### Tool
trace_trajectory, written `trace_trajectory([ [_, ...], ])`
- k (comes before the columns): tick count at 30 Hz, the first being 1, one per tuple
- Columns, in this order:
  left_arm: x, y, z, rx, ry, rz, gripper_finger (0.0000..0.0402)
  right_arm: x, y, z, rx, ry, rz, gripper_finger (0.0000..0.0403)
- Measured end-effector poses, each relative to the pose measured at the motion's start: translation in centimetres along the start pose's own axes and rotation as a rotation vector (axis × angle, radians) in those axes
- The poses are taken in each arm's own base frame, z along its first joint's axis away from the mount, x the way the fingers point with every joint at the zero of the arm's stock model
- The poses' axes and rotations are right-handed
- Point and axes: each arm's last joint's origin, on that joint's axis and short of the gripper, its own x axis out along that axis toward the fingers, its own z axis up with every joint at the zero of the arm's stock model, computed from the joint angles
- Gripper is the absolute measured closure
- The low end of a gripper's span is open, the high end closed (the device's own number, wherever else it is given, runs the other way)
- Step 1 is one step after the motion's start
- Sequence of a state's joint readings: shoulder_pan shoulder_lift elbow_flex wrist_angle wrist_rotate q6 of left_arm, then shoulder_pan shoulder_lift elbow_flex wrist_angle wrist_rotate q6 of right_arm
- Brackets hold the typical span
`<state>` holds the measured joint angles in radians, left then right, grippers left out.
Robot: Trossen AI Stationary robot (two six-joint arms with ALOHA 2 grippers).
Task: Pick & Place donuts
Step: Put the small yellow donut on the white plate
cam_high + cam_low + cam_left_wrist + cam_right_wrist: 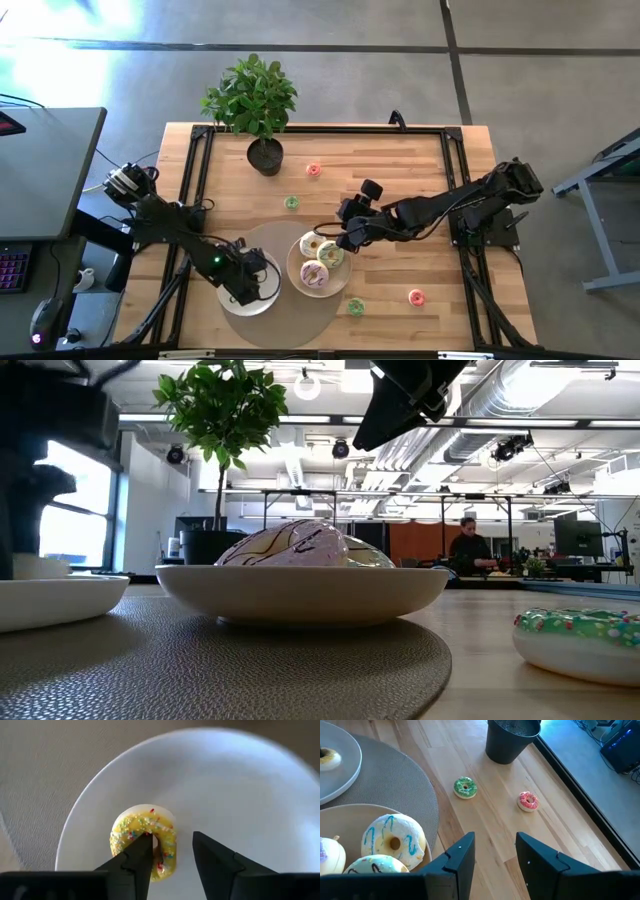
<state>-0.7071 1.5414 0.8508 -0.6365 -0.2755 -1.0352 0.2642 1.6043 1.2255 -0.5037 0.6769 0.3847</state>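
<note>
Wood table: round mat, plant pot, 4 sm donuts.

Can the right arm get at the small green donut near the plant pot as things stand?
Probably yes: the right gripper is open and empty, and only bare table lies between it and the green donut.

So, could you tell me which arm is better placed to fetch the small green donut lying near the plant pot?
The right arm. Its open tool faces the small green donut, with bare wood between them. The left tool is over the white plate, open around a yellow donut.
</note>
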Motion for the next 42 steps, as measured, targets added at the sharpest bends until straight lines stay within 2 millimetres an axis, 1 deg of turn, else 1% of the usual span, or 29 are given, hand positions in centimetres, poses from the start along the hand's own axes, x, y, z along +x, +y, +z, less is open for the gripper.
trace_trajectory([
  [3,-0.8,-0.6,0.7,0.049,-0.032,-0.008,0.0264,0.0,0.0,0.0,0.0,0.0,0.0,0.0263],
  [6,-1.3,-0.7,1.3,0.048,-0.027,0.001,0.0264,0.0,0.0,0.0,0.0,0.0,0.0,0.0263],
  [13,-0.9,0.4,1.7,-0.008,0.061,0.02,0.0263,0.0,0.0,0.0,0.002,0.0,0.0,0.0263],
  [15,-0.8,0.5,2.0,-0.015,0.063,0.017,0.0263,0.0,0.1,0.1,0.04,-0.003,0.01,0.0263],
  [18,-0.6,0.6,2.4,-0.01,0.051,0.01,0.0263,0.7,0.7,0.4,0.096,-0.033,0.062,0.0263],
  [20,-0.7,0.6,2.5,0.003,0.046,0.003,0.0263,1.6,1.6,0.6,0.074,-0.063,0.096,0.0263],
  [22,-0.7,0.5,2.5,0.009,0.045,-0.002,0.0263,2.9,2.6,0.7,0.045,-0.1,0.157,0.0263],
  [27,-0.7,0.5,2.5,-0.001,0.055,-0.01,0.0263,6.6,4.7,0.7,-0.032,-0.166,0.429,0.0263],
  [31,-0.7,0.4,2.4,0.006,0.055,-0.012,0.0263,8.7,5.3,0.6,-0.027,-0.205,0.618,0.0263],
  [33,-1.0,0.3,2.2,0.019,0.035,-0.008,0.0263,9.6,5.5,0.6,-0.013,-0.232,0.662,0.0263],
  [37,-1.4,-0.2,1.7,0.044,-0.015,-0.003,0.0263,11.7,6.0,-0.1,0.005,-0.267,0.686,0.0263],
  [42,-1.7,-0.8,0.8,0.056,-0.028,-0.007,0.0263,13.8,7.2,-0.9,0.072,-0.38,0.765,0.0263],
])
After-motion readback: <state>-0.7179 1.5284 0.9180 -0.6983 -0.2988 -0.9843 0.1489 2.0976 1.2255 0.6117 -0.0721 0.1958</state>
